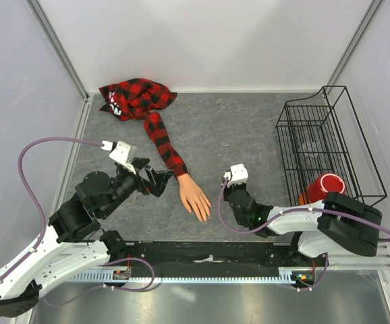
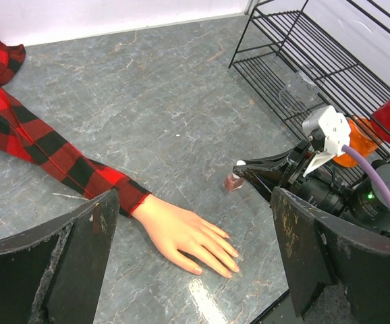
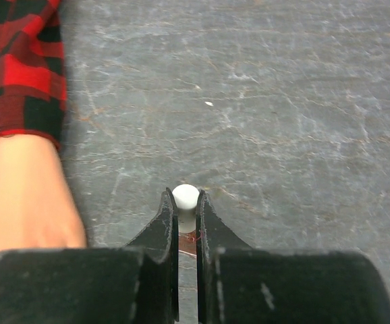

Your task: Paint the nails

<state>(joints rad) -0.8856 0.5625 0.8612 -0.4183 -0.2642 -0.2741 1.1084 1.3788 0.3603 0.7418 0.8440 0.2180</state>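
The peach mannequin hand (image 1: 195, 197) lies palm down on the grey table, coming out of a red-and-black plaid sleeve (image 1: 165, 140). Its nails (image 2: 235, 254) point to the near right and look pale. My left gripper (image 1: 160, 181) is open and empty, just left of the wrist; in the left wrist view its fingers (image 2: 80, 256) frame the hand (image 2: 181, 233). My right gripper (image 1: 226, 183) is shut on the white cap (image 3: 185, 196) of a tiny reddish bottle (image 2: 233, 181), which stands on the table right of the hand (image 3: 19, 202).
A black wire rack (image 1: 323, 135) stands at the right, with a clear item (image 2: 299, 88) inside it. A red cup (image 1: 324, 187) and an orange object (image 2: 357, 145) sit by its near end. The bunched plaid shirt (image 1: 134, 98) lies at the back left.
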